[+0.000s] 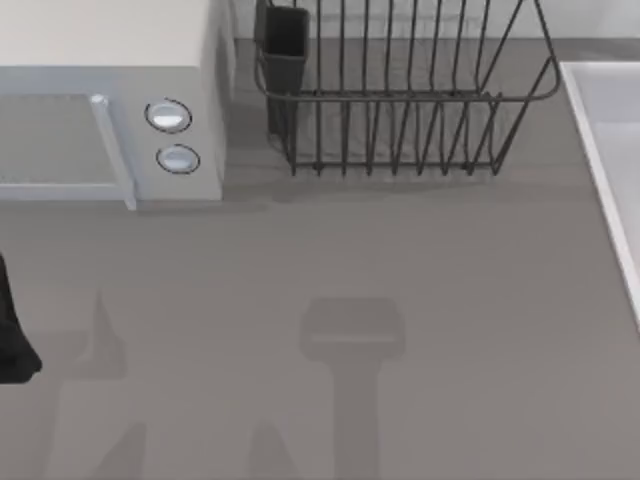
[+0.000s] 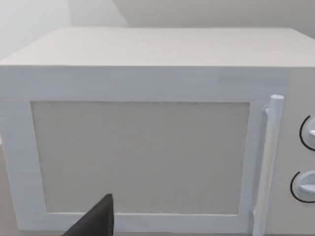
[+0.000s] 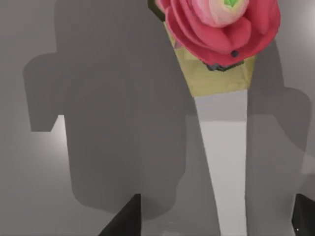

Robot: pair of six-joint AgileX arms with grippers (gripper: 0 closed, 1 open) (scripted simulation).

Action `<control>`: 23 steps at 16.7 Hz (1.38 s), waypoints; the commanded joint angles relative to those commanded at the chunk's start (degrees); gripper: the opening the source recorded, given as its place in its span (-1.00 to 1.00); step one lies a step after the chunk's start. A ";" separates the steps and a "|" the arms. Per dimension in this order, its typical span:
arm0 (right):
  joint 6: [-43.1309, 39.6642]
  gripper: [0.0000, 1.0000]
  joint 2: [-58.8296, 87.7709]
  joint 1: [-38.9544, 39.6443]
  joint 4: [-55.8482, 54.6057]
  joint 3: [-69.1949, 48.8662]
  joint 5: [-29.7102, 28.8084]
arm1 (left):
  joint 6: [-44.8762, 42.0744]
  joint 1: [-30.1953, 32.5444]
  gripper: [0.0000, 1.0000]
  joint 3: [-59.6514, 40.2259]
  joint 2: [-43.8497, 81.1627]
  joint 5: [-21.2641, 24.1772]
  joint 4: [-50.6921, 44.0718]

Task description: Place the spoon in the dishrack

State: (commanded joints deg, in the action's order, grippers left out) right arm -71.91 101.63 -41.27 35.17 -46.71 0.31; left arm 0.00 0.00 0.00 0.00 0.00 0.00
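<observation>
1. My right gripper (image 3: 214,219) hangs directly over the spoon, its dark fingertips (image 3: 125,219) spread wide and holding nothing.
2. The spoon (image 3: 224,147) lies flat on the grey table (image 1: 450,300). It has a white tapering handle, with a pale yellow piece and a pink rose-shaped ornament at its far end.
3. The key relation is that the handle's long axis runs away from the claw, passing between the two fingertips. I judge that closing would pinch it across its narrow width.
4. My left arm (image 1: 12,335) is parked at the table's left edge, facing the white box-shaped microwave (image 2: 147,73), so the right arm is the nearer one.
5. The dark wire dishrack (image 1: 400,97), with its rectangular utensil cup (image 1: 285,45), stands at the table's far side.
</observation>
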 joint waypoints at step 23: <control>1.34 -1.00 -13.20 -0.36 52.23 -39.26 0.12 | 0.00 0.00 1.00 0.00 0.00 0.00 0.00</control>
State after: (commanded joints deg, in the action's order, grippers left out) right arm -70.57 88.43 -41.63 87.40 -85.97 0.43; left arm 0.00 0.00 0.00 0.00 0.00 0.00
